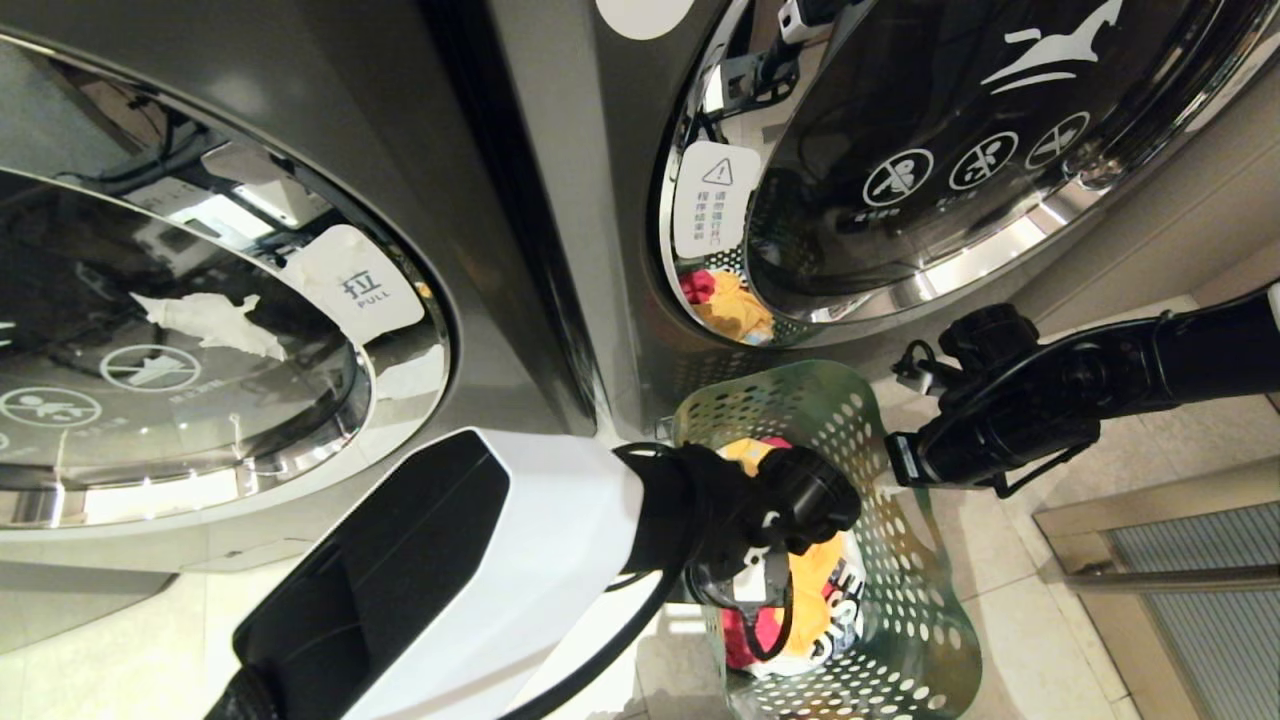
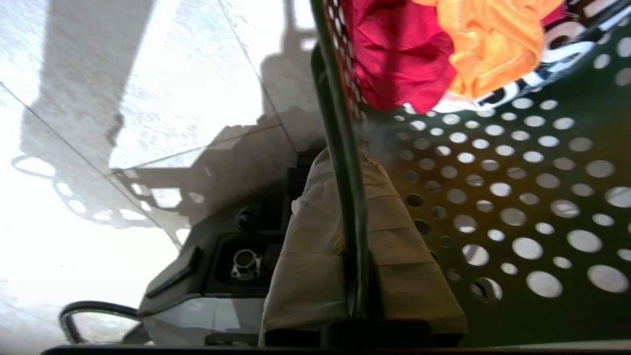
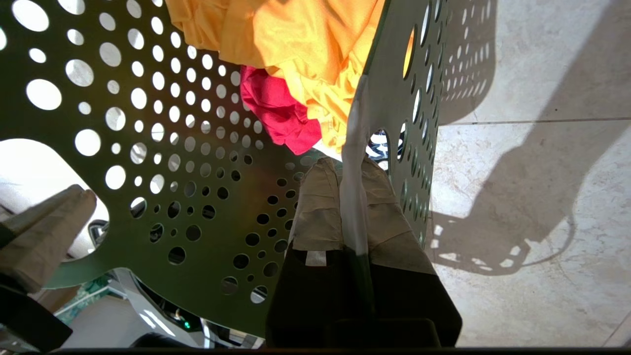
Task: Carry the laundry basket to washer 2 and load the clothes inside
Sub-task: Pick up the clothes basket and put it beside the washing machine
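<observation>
L gripper almost closed, tape-wrapped fingers pinching the basket rim. R gripper likewise clamped. Both arms extended fwd, wrists angled down, one each side.

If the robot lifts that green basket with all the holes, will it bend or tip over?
The laundry basket would probably flex a little: its wall looks thin where the left gripper and right gripper pinch opposite rims. It is likely light, being mostly holes. The clothes are few and soft, so tipping seems unlikely with both sides held.
</observation>
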You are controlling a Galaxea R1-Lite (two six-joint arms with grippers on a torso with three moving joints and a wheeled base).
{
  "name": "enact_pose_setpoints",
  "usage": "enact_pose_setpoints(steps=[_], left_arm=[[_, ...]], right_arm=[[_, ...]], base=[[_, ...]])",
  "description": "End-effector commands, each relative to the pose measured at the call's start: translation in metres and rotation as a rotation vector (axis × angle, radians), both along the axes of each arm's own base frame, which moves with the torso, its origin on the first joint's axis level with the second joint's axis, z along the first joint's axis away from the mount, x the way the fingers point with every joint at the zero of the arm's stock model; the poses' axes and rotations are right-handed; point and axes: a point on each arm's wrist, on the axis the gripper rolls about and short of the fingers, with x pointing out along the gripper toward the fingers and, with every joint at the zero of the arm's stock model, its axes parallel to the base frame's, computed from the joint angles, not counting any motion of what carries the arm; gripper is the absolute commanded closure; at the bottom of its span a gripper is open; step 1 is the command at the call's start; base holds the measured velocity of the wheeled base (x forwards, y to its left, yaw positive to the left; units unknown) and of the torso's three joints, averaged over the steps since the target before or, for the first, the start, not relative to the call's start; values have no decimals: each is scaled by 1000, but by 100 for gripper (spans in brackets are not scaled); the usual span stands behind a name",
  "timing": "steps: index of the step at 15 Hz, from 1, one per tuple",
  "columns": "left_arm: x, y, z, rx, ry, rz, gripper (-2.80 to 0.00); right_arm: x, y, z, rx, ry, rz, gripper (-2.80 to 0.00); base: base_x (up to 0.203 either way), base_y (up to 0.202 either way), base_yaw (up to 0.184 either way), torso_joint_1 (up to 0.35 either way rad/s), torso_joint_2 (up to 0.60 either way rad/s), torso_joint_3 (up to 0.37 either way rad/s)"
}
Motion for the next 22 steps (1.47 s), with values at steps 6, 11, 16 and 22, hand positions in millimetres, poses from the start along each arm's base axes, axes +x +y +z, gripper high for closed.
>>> enact_pose_setpoints(steps=[6,11,16,22], left_arm=[[21,15,-5,64,-50,59,-280],[24,19,4,49,-63,72,-280],[22,20,22,10,-88,72,-280],[19,25,71,-123,-190,76,-280]], right_arm=[[-4,-1,-12,-15,47,-6,0],[-6,-1,-12,-4,53,-8,0],[1,-2,-15,-51,8,46,0],[8,-4,-9,-100,-34,48,-280]], base=[[0,0,0,0,0,0],[0,0,0,0,0,0],[0,0,0,0,0,0],[0,0,0,0,0,0]])
